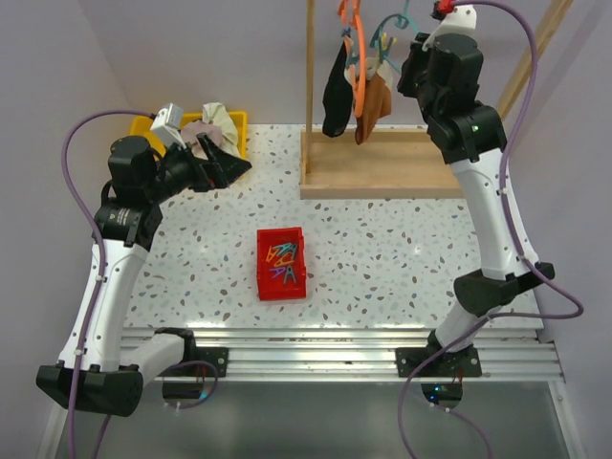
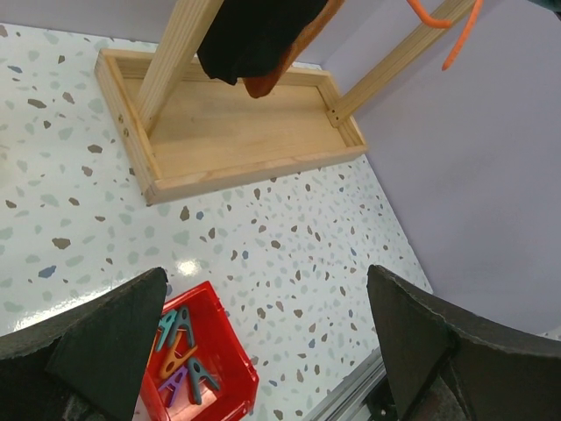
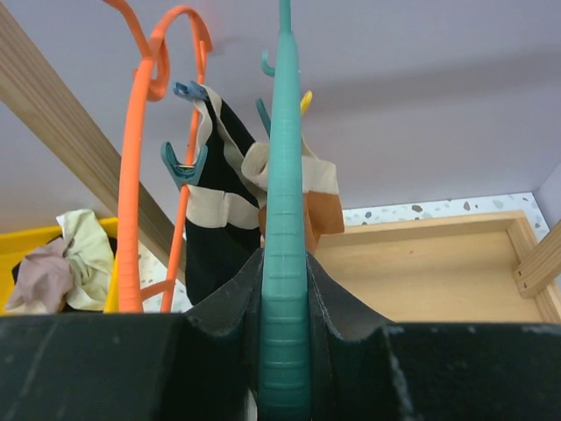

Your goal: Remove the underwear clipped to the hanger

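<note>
Two pieces of underwear hang from hangers on the wooden rack: a black one (image 1: 336,96) and a rust-brown one (image 1: 375,103) with cream parts. In the right wrist view the black one (image 3: 215,246) hangs by teal clips (image 3: 182,163) beside the orange hanger (image 3: 138,175), and the rust-brown one (image 3: 326,210) hangs behind the teal hanger (image 3: 286,158). My right gripper (image 3: 286,298) is shut on the teal hanger's bar, high up by the garments (image 1: 409,69). My left gripper (image 1: 232,164) is open and empty above the table's far left (image 2: 263,342). Both garments' lower ends show there (image 2: 254,39).
A red bin (image 1: 281,291) with several coloured clips (image 2: 180,351) sits mid-table. A yellow bin (image 1: 143,124) with a pale cloth bundle (image 1: 208,122) stands at the back left, just behind my left gripper. The rack's wooden tray base (image 1: 382,167) and upright post (image 1: 309,57) stand at the back right.
</note>
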